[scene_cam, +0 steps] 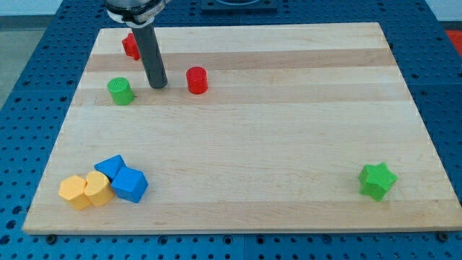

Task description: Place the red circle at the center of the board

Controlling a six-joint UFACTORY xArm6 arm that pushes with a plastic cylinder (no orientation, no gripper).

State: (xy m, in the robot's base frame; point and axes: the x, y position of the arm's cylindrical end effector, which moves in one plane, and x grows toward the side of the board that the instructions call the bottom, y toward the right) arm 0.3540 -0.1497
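Observation:
The red circle point(196, 79), a short red cylinder, stands on the wooden board point(245, 137) toward the view's upper left. My tip point(157, 86) rests on the board just left of the red circle, with a small gap between them. A green circle point(120, 91) stands left of my tip. A second red block point(131, 45) sits near the board's top left edge, partly hidden behind the rod, so its shape is unclear.
A cluster at the bottom left holds a blue triangle point(110, 167), a blue cube point(131, 185) and two yellow blocks point(75, 192) point(98, 188). A green star point(377, 180) sits at the bottom right. Blue perforated table surrounds the board.

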